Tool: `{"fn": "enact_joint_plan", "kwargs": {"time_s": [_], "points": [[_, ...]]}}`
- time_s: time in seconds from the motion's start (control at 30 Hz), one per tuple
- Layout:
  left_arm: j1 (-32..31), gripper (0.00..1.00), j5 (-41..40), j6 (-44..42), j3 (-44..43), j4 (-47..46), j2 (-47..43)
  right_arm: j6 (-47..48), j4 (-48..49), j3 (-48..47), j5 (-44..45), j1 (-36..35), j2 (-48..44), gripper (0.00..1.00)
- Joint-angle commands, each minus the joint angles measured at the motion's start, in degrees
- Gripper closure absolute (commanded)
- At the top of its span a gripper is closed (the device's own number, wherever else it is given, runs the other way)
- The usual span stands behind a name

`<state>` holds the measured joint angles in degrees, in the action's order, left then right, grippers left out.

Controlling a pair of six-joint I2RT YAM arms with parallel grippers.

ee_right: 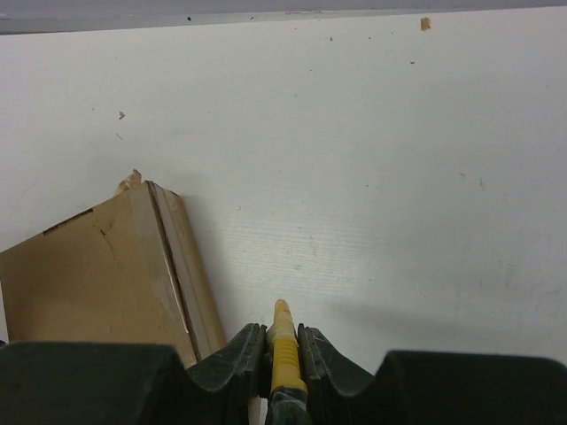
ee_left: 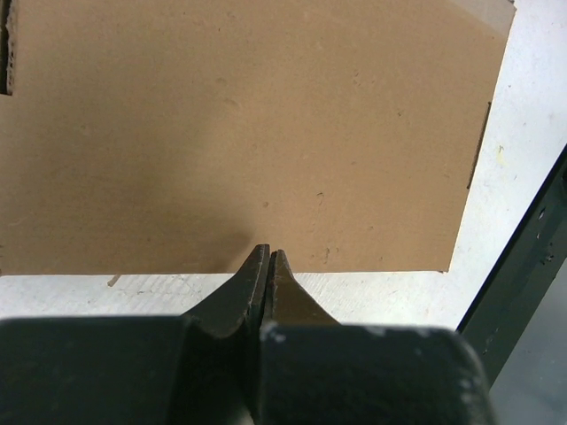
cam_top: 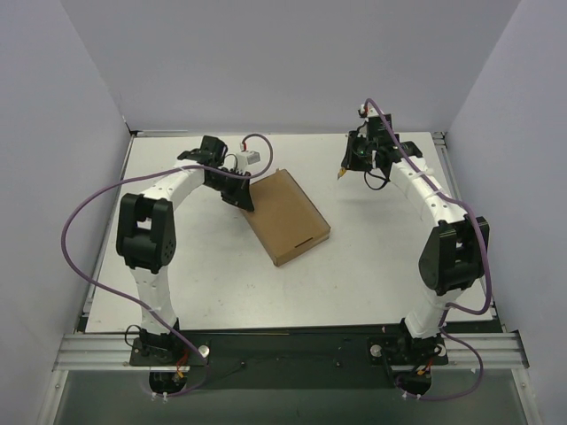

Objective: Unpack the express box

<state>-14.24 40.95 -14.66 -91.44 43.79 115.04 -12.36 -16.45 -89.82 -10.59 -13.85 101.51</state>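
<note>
Pale lavender walls enclose a white tabletop [cam_top: 204, 283], with two white-and-black robot arms rising from its near edge.

On the left, the left gripper [ee_left: 268, 254] reaches toward the middle of the tabletop. Its fingers are pressed flat together and hold nothing. Their tips sit at the left edge of the express box [cam_top: 285, 215], touching it or just short of it; I cannot tell which.

The box is flat, plain brown cardboard with its lid closed. It lies a little beyond the centre of the tabletop, turned diagonally, with one corner pointing to the far edge. A thin dark slot [cam_top: 306, 241] shows along its near short side.

On the right, the right gripper [ee_right: 282, 329] hovers above the far right part of the tabletop, apart from the box. Its fingers are clamped narrowly on a yellow utility knife [ee_right: 285, 350], whose tip points forward and down.

The box looks light and fairly stiff across its broad panels, though thin cardboard dents and tears easily. It would probably slide on the smooth tabletop, so pressing down on the lid with closed fingers seems wise while the knife works a seam. The lid's free edge near the slot looks like the best place to lift.
</note>
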Motion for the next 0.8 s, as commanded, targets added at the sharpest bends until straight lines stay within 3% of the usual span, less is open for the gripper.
{"fn": "enact_joint_plan", "kwargs": {"time_s": [0.0,0.77], "points": [[-0.09,1.00,1.33,-1.43,0.21,1.21,0.97,-0.30,1.59,0.00,-0.66,0.49,-0.97,1.00],[0.09,1.00,-0.08,-3.45,3.54,1.91,1.32,0.32,1.68,1.84,-1.01,0.57,-1.58,1.00]]}}
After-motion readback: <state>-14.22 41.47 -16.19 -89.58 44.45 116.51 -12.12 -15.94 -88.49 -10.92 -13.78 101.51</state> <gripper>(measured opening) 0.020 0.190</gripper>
